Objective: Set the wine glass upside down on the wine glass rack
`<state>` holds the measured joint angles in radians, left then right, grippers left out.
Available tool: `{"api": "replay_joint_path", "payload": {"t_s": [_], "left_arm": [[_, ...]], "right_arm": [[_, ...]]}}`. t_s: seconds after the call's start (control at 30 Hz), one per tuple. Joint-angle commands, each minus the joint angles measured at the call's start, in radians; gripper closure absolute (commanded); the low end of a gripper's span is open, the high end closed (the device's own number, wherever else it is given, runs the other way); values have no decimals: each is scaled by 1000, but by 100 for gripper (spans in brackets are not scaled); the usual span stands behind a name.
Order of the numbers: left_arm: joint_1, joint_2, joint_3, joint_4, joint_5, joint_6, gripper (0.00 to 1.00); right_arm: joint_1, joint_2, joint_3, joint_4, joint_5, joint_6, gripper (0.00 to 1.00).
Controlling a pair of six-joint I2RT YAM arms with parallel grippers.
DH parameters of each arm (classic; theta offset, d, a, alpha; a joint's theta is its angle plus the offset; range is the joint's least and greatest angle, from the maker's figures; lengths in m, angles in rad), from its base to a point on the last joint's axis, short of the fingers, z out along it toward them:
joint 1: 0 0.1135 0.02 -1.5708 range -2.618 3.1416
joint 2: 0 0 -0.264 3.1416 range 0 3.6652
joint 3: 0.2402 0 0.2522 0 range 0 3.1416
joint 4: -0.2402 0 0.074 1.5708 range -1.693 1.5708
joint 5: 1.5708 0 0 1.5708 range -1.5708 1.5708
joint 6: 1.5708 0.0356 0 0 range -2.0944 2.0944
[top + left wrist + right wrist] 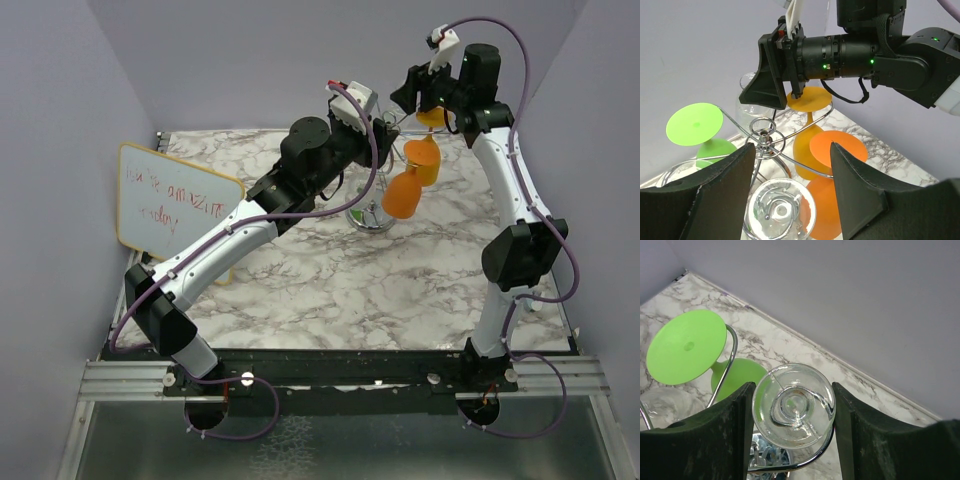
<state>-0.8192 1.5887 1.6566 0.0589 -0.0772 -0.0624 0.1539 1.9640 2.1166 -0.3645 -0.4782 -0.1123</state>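
Note:
The clear wine glass (793,407) hangs upside down, foot up, its stem inside a curled arm of the chrome wine glass rack (810,466). My right gripper (793,388) is partly open around the foot, one finger at each side of the rim. In the top view the right gripper (412,95) is high above the back of the rack (372,215). My left gripper (792,146) is open over the rack's hub (765,135). Another clear glass foot (782,210) lies below it, untouched.
Several other glasses hang on the rack: green (687,345), orange (837,147), yellow (809,100) and clear (665,405). A whiteboard (175,200) leans at the left of the marble table (330,290). Purple walls close the back and sides.

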Motion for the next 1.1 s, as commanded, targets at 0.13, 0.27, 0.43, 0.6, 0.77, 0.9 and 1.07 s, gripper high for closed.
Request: {"api": "replay_joint_path", "payload": {"t_s": [0.13, 0.27, 0.43, 0.6, 0.77, 0.9, 1.07], "left_arm": [[5, -39, -11, 13, -16, 8, 37], [5, -37, -11, 13, -16, 7, 37], [5, -37, -11, 13, -19, 9, 37], [5, -37, -4, 10, -21, 13, 36], [6, -46, 3, 1, -24, 11, 32], [5, -57, 11, -20, -54, -2, 23], [6, -61, 48, -95, -126, -34, 14]], "right_arm": [[0, -6, 28, 21, -2, -19, 36], [-1, -19, -16, 50, 25, -50, 34], [0, -24, -35, 62, 38, -76, 28], [0, -46, -46, 85, 16, -52, 22], [0, -92, -45, 135, 8, 15, 14], [0, -112, -5, 136, 23, 59, 12], [0, -190, -55, 173, 69, 96, 12]]}}
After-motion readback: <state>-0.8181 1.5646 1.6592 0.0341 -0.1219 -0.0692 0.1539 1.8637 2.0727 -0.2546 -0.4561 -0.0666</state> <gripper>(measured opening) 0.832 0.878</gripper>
